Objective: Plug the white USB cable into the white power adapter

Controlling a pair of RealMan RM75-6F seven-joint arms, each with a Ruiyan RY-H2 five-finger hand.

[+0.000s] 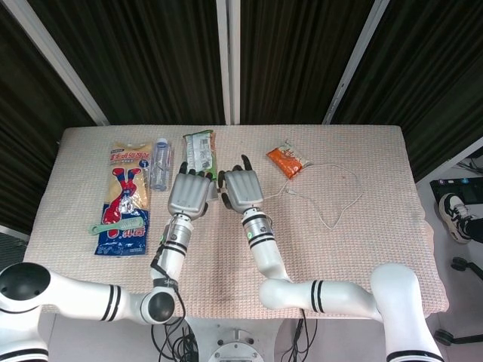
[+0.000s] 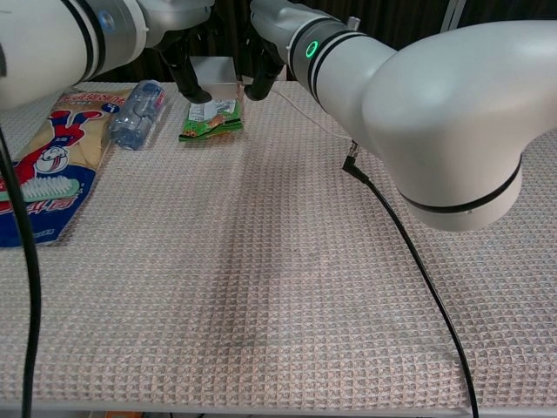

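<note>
Bare desk stretches toward me and rightward. My left hand grips the white power adapter; my right hand seemingly pinches the white USB cable beside it.

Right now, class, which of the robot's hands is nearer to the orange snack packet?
Right. The right hand lies just left of the orange snack packet, near the white USB cable. The left hand sits further left, beyond the right hand.

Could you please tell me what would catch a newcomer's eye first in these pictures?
The two hands, left hand and right hand, meet side by side at the table's middle, over a white adapter. The white cable loops off to the right, near an orange packet.
</note>
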